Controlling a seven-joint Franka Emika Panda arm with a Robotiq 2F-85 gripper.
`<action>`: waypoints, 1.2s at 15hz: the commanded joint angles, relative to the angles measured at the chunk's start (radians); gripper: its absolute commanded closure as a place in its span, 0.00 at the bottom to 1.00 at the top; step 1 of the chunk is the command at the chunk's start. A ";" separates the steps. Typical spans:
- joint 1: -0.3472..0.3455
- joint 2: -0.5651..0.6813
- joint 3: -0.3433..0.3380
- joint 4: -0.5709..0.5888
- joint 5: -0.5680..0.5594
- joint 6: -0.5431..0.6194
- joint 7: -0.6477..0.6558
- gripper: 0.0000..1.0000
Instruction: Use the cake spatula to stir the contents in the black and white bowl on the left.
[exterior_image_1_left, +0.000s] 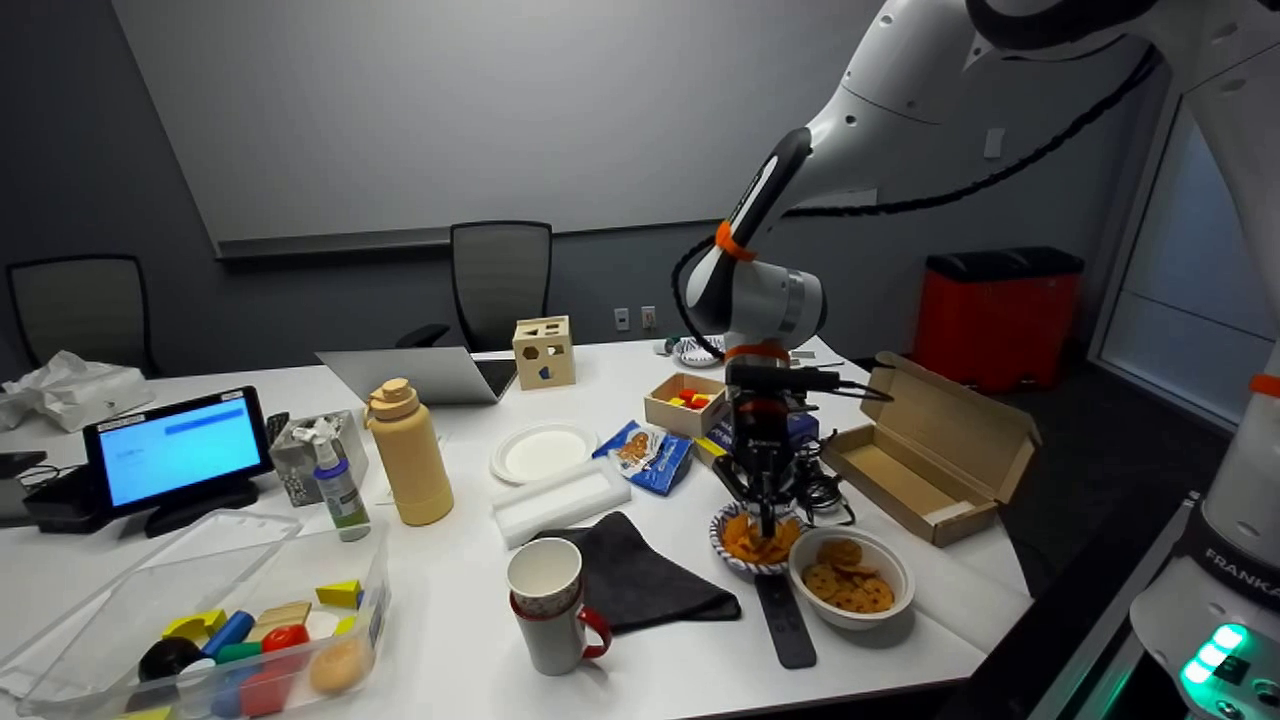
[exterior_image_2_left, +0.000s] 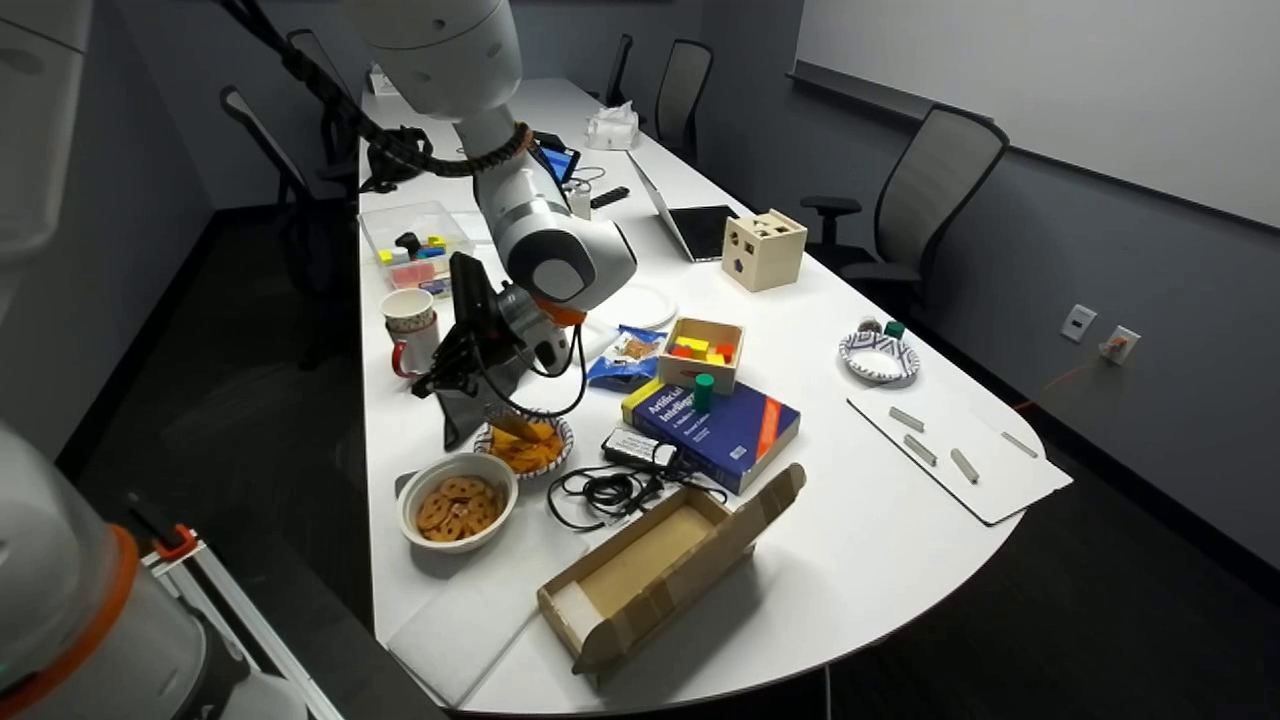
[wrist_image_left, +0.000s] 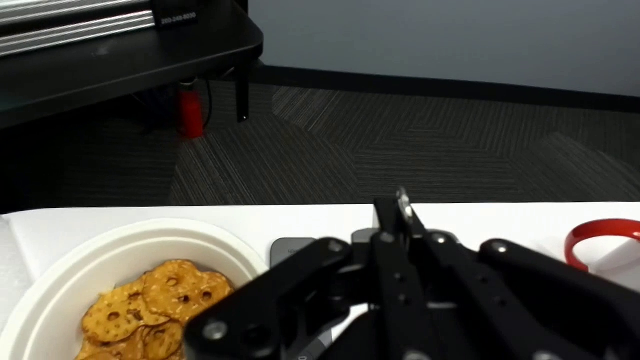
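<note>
"The cake spatula (exterior_image_2_left: 514, 428), was it in the hand (wrist_image_left: 400, 217)?"

"It was. The fingers (wrist_image_left: 390, 257) were drawn together with next to no gap, clenched on it; in the wrist view a thin sliver of shiny metal showed between the tips."

"Did they touch anything else?"

"I couldn't tell. The dark parts of the hand hid much there. It hung over the black and white bowl (exterior_image_1_left: 738, 563), the one with the patterned rim."

"Which way did the spatula point?"

"Downward. In an exterior view the part that showed slanted from near the bowl's rim into the orange chips (exterior_image_2_left: 530, 457), its long axis tilted. The rest of its length I couldn't make out."

"And around the bowl?"

"It sat on the desk (exterior_image_2_left: 850, 560), with a plain white bowl (exterior_image_1_left: 905, 580) of round, holed crackers (exterior_image_1_left: 850, 580) just beside it; whether the two touched, I couldn't say. A long dark slab (exterior_image_1_left: 786, 625) lay flat just beside both. A black cloth (exterior_image_1_left: 640, 570) was near, with a red-handled mug (exterior_image_1_left: 555, 640) next to it."

"Farther out?"

"A coil of black cable (exterior_image_2_left: 608, 490), a blue book (exterior_image_2_left: 735, 445) and an opened cardboard box (exterior_image_2_left: 630, 570)."
</note>
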 joint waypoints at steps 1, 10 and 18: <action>0.002 -0.013 -0.038 -0.016 0.004 -0.013 0.042 0.99; 0.037 -0.010 -0.041 -0.029 0.026 0.231 0.053 0.99; 0.015 -0.017 0.026 -0.010 0.127 0.177 0.026 0.99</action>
